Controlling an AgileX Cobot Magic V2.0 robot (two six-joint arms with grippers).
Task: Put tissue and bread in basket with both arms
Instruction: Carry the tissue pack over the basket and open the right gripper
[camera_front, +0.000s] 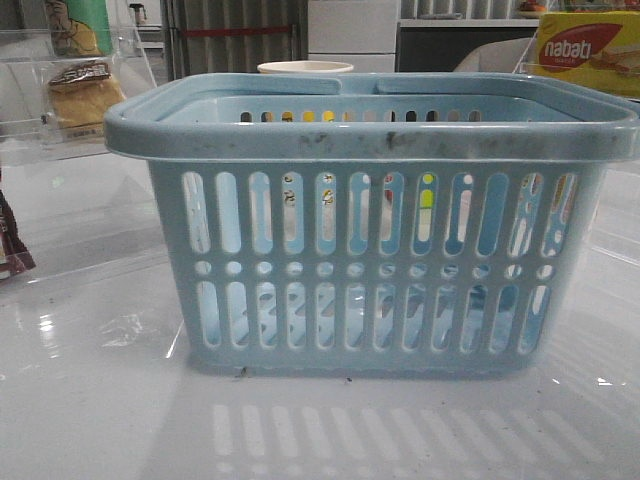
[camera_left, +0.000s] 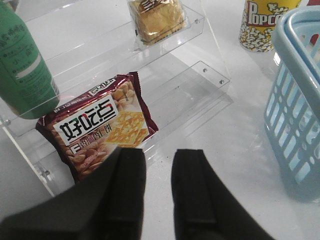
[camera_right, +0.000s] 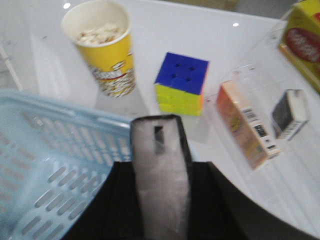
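Light blue basket (camera_front: 370, 225) upright; wrapped golden bread (camera_left: 156, 19) on shelf.
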